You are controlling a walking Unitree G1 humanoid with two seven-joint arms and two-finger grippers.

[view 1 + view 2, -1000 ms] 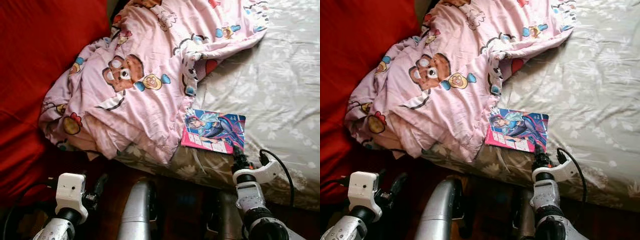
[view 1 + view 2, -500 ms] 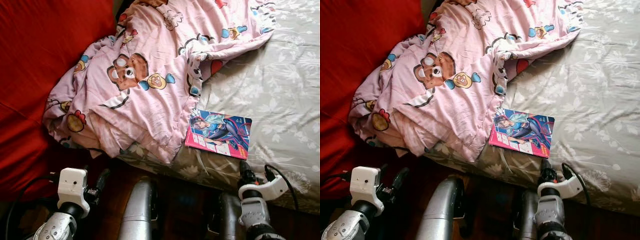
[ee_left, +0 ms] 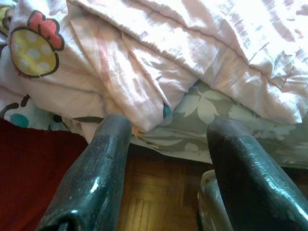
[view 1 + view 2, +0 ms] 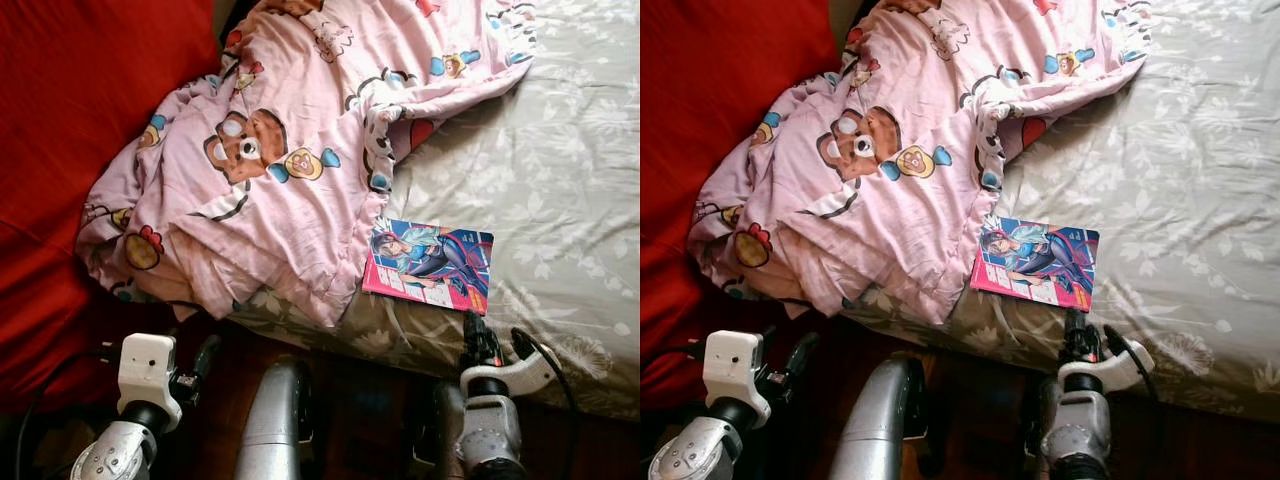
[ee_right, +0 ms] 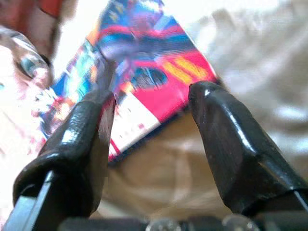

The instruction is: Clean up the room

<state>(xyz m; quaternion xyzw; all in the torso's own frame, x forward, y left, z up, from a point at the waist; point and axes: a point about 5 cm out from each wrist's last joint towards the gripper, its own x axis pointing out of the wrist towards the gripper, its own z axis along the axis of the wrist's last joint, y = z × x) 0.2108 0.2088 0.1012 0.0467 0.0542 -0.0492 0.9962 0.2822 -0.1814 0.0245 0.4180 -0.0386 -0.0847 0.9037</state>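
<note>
A colourful comic book (image 4: 430, 263) lies flat on the bed's grey floral sheet (image 4: 560, 180), near the front edge. A rumpled pink cartoon-print blanket (image 4: 290, 170) sprawls over the bed's left part and touches the book's left side. My right gripper (image 4: 472, 328) hovers at the bed's edge just below the book's near right corner. It is open, and in the right wrist view the book (image 5: 144, 82) lies just ahead of its fingers (image 5: 91, 130). My left gripper (image 3: 168, 134) is low at the left, open and empty, below the blanket's hanging fold (image 3: 159, 62).
A large red cloth (image 4: 70, 150) covers the left side beside the bed. Dark wooden floor (image 3: 144, 202) runs under the bed's edge. My silver leg (image 4: 275, 420) stands between the two arms.
The view swayed slightly. My right gripper has risen a little by the book's near corner. The left arm has hardly moved.
</note>
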